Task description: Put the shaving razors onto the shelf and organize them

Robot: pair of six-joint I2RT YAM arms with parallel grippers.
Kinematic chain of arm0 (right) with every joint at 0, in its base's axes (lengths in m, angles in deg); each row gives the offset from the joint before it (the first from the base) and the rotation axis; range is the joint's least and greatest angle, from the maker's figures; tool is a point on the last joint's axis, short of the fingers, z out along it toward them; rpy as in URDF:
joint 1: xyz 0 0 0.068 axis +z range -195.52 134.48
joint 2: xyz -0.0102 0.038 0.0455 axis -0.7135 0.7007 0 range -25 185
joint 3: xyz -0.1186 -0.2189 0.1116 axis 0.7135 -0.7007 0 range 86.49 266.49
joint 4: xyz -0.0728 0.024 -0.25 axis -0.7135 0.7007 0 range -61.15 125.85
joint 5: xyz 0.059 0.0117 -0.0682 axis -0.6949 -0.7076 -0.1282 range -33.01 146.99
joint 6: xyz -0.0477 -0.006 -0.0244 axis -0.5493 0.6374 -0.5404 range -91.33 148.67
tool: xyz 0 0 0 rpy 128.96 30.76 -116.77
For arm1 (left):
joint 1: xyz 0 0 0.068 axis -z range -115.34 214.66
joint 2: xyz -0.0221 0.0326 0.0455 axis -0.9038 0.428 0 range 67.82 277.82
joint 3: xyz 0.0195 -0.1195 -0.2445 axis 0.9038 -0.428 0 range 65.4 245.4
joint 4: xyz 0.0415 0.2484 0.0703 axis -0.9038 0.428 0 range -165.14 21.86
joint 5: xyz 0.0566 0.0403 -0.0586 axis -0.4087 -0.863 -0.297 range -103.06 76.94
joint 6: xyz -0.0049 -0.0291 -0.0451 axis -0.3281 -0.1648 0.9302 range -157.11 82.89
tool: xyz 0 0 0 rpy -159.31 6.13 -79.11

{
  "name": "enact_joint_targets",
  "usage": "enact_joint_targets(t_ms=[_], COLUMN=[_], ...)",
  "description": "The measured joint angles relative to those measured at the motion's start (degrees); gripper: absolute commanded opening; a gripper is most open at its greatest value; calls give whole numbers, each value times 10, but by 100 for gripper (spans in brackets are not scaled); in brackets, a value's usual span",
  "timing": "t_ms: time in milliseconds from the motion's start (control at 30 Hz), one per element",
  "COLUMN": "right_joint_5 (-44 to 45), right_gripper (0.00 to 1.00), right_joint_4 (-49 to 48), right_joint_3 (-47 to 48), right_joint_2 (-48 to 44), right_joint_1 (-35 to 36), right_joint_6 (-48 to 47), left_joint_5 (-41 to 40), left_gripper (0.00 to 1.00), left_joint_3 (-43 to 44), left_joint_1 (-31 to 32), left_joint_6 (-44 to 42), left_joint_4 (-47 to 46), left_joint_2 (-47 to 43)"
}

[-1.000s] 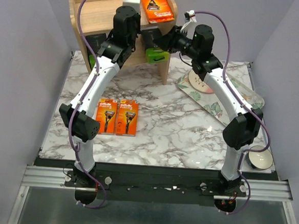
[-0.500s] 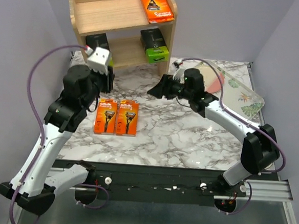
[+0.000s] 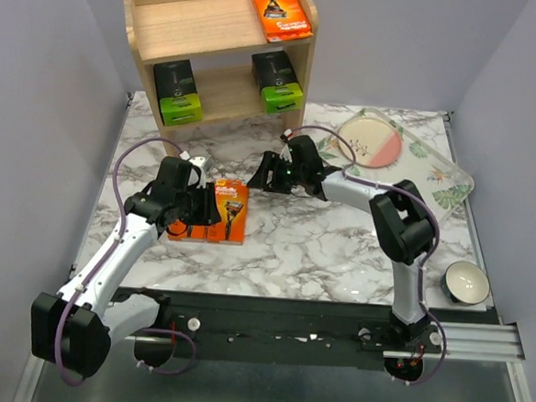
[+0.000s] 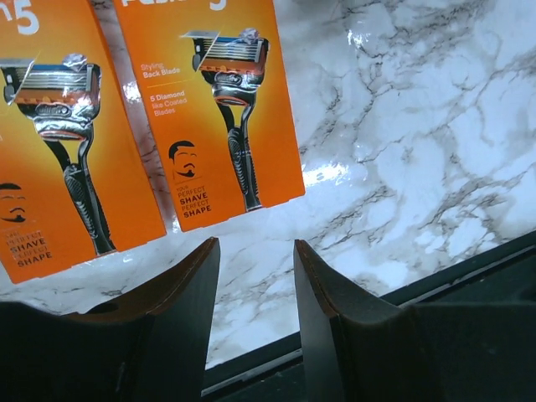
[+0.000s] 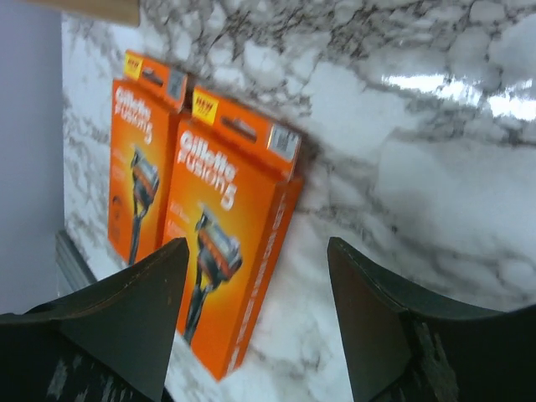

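Overhead only: shelf (image 3: 189,21) held orange pack (image 3: 281,11) above, black-and-green packs (image 3: 178,92) below.
Wrist views: left gripper (image 4: 255,251), right gripper (image 5: 255,247) spread, empty, near table packs (image 4: 209,109).
Change: both grippers had left shelf.

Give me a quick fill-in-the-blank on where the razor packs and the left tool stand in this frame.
The shelf holds ___ orange pack on its top tier.
Both dark packs sit on its ___ tier.
___ orange packs lie flat on the marble table.
The left tool stands ___, holding nothing.
Missing: one; lower; two; open.
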Motion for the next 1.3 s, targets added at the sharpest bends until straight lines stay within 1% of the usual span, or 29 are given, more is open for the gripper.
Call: enact_joint_targets(t_ms=[133,167,333,367,433,467,633,733,833,933,1033,1067,1100,1133,1300], right_joint_5=[17,20,26,24,23,23,23,24,23,19,15,14,12,10,6], right_gripper=[73,63,63,61,56,51,50,45,44,40,31,14,5,1,1], right_joint_4=[6,6,5,5,8,9,36,58,68,71,71,71,71,71,60], right_joint_3=[65,76,139,149,165,172,192,203,204,204,204,204,203,203,192], right_joint_2=[80,93,151,159,169,173,186,187,187,187,187,187,187,187,184], right_joint_1=[0,0,-1,-1,0,0,1,1,1,1,2,2,2,2,2], right_joint_6=[18,20,40,48,60,66,85,84,83,83,83,83,83,83,86], left_joint_5=[26,29,43,46,50,52,56,57,59,58,59,59,59,59,62], left_gripper=[49,49,49,49,49,49,49,49,49,49,49,49,49,49,49], left_joint_3=[-6,-6,-2,-2,-2,-2,9,26,37,37,37,37,37,37,37], left_joint_1=[-36,-42,-60,-65,-75,-80,-94,-94,-94,-94,-94,-94,-94,-94,-94], left_joint_6=[35,38,42,42,44,45,48,49,50,50,50,50,50,50,50], left_joint_4=[6,8,21,22,22,22,27,27,22,17,16,16,16,16,14], left_joint_2=[-11,-12,-14,-15,-14,-14,0,14,27,35,41,42,43,44,52])
